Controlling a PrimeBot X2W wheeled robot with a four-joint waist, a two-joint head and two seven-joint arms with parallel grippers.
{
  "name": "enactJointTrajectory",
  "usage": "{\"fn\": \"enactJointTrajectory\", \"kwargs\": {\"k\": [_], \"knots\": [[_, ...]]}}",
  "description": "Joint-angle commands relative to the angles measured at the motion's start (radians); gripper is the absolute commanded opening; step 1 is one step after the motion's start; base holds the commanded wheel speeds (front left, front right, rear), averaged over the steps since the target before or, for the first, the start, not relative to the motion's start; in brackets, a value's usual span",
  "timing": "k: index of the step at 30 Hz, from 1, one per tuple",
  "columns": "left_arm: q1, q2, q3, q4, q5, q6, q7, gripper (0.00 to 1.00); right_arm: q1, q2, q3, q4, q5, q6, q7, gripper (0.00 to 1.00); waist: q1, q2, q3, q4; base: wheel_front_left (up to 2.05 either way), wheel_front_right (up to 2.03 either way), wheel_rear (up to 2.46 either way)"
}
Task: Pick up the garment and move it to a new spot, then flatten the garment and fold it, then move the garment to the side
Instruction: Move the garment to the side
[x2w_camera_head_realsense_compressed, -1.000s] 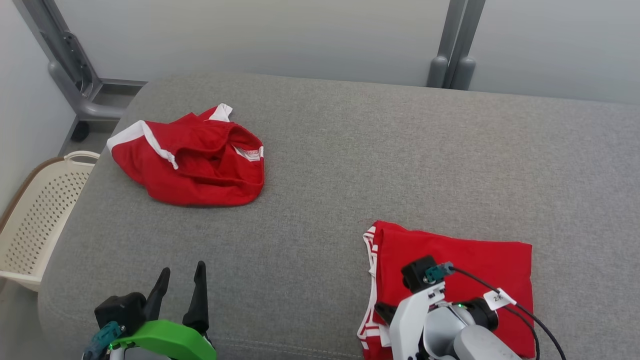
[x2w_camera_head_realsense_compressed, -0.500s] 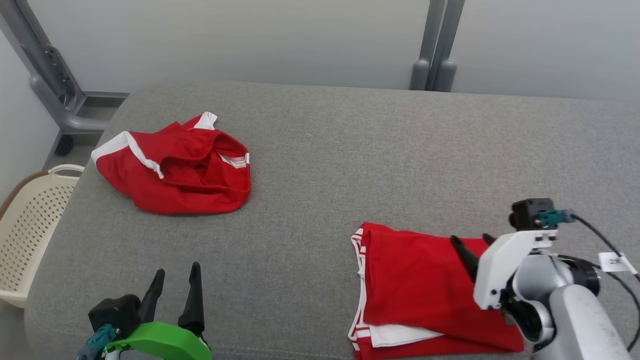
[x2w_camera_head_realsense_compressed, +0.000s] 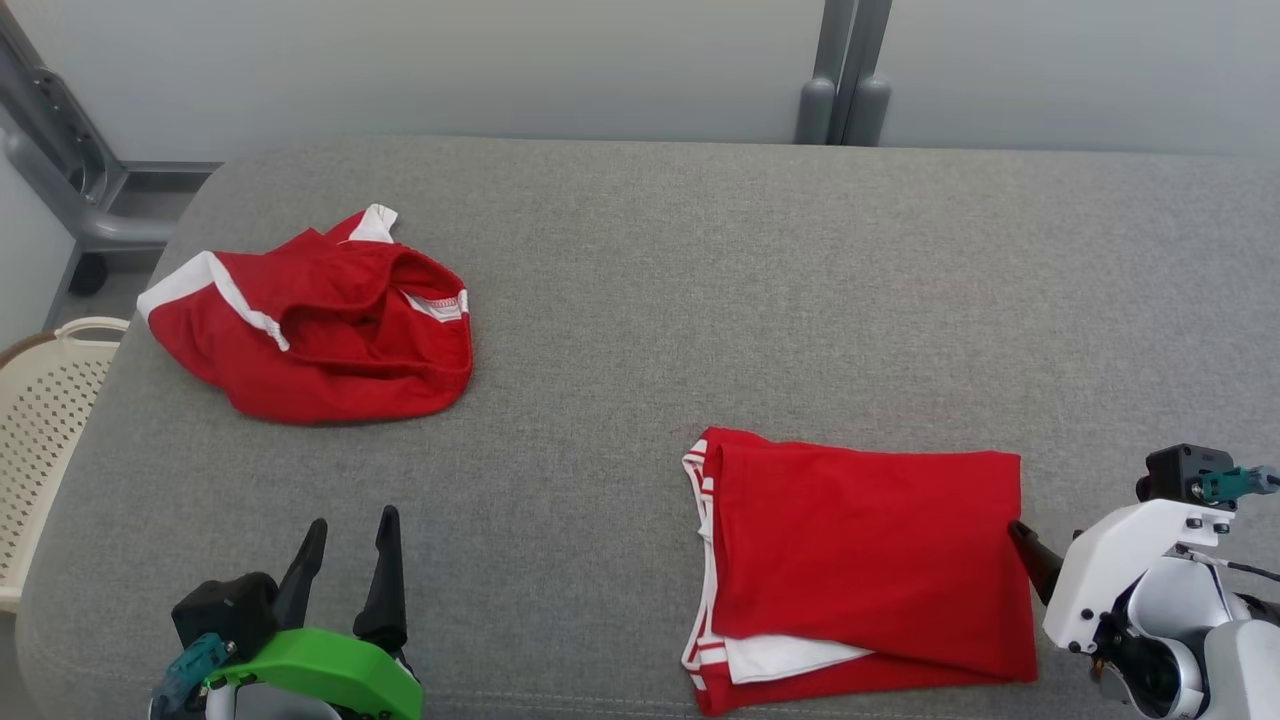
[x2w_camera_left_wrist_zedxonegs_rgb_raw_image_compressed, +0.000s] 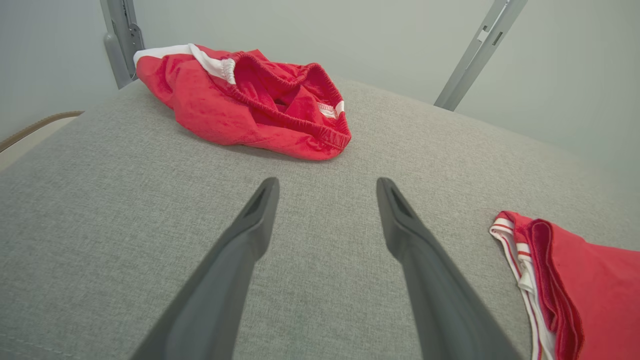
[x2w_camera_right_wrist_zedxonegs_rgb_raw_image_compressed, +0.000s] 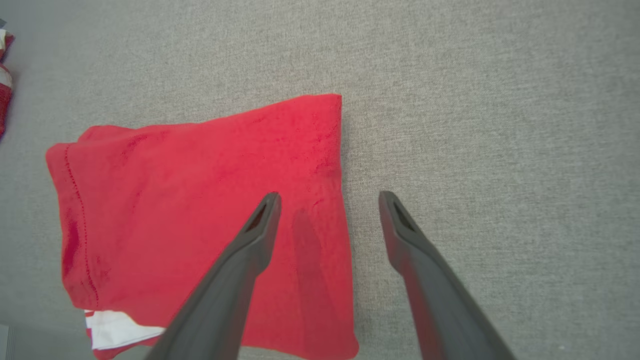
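Already folded, the garment (x2w_camera_head_realsense_compressed: 860, 550) lies just beside the spread right fingers (x2w_camera_head_realsense_compressed: 1035, 562).

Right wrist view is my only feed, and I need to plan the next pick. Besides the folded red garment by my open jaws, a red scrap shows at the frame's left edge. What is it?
Observer: A crumpled red garment with white trim. It lies at the far left of the grey cushion, well apart from the folded garment.
Operator: Is the left arm near it?
Observer: No. The left gripper hovers at the front left edge, jaws open and empty, short of it.
Operator: Anything beside the cushion?
Observer: A cream perforated basket stands off its left end.
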Motion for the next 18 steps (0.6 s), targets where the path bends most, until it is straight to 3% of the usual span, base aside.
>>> {"fn": "enactJointTrajectory", "kwargs": {"k": [1,16,17,18], "knots": [[-0.015,0.007,0.003,-0.001,0.003,-0.003,-0.005,1.0,-0.011,-0.001,-0.004,0.011,-0.004,0.0,0.0,1.0,0.0001,0.0,0.016,-0.006,0.0,0.0,0.0],[-0.06,0.01,-0.005,0.009,0.01,-0.011,-0.001,1.0,-0.073,-0.001,0.013,0.155,-0.007,0.0,0.014,1.0,0.0001,0.0,0.082,0.008,0.0,0.0,0.0],[-0.062,0.011,-0.005,0.01,0.011,-0.012,-0.002,1.0,-0.081,-0.001,0.014,0.166,-0.006,0.0,0.011,0.95,0.0001,0.0,0.085,0.01,0.0,0.0,0.0],[-0.064,0.011,-0.006,0.009,0.012,-0.014,-0.002,1.0,-0.088,-0.001,0.016,0.179,-0.003,0.0,0.012,0.81,0.0001,0.0,0.089,0.012,0.0,0.0,0.0]]}}
